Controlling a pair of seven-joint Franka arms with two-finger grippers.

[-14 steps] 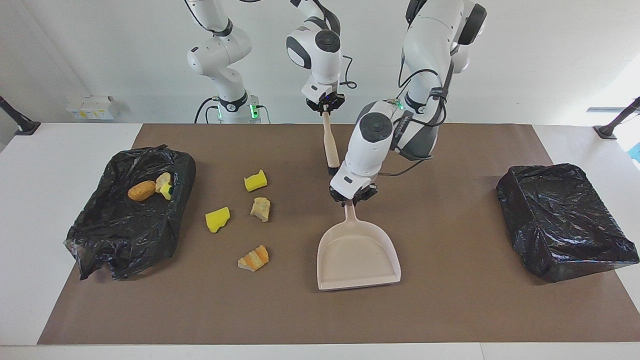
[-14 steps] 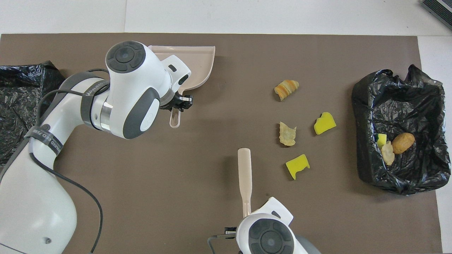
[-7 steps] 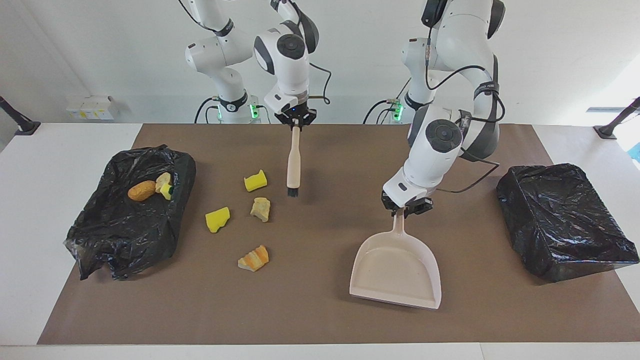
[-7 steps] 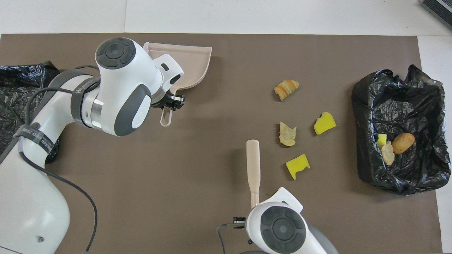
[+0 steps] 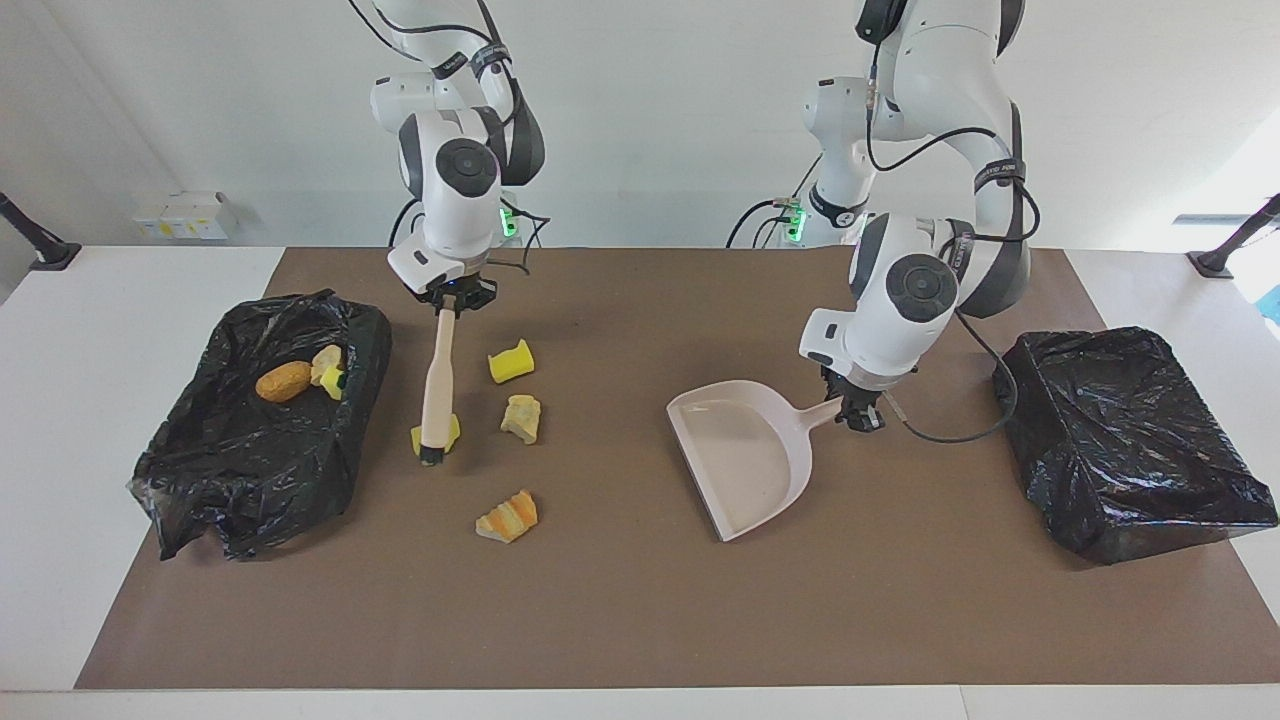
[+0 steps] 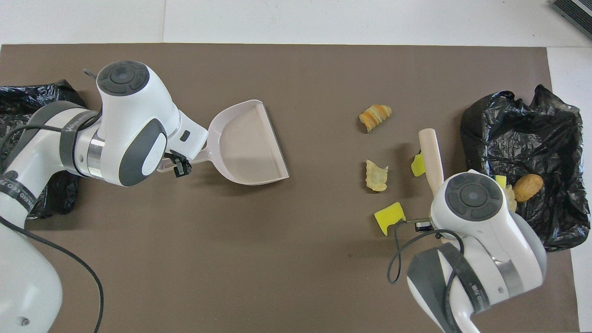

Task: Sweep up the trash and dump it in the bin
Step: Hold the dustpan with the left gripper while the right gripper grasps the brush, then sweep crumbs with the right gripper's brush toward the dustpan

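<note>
So, right gripper (image 5: 450, 300) is clamped on the top end of the beige brush (image 5: 437, 385), which hangs down with its dark bristles at a yellow sponge chunk (image 5: 436, 438); whether they touch it I can't tell. Left gripper (image 5: 858, 415) is pinched shut on the handle of the beige dustpan (image 5: 745, 455), which is turned so its open mouth faces the right arm's end of the table and the scraps there. Whether the pan rests on the mat or sits just off it is not clear.

Loose trash on the brown mat (image 5: 640, 620): a second yellow sponge chunk (image 5: 511, 361) nearer the robots, a pale beige lump (image 5: 522, 417) beside the brush end, and an orange-striped wedge (image 5: 508, 517) farthest from the robots. All lie between the dustpan and the black-lined bin (image 5: 250, 450) at the right arm's end.

Inside that bin: a brown oval lump (image 5: 283, 381), with a pale lump (image 5: 325, 362) and a small yellow piece (image 5: 333, 380) touching each other just beside it.

A second black-lined bin (image 5: 1130, 440) sits at the left arm's end, near the left gripper.
</note>
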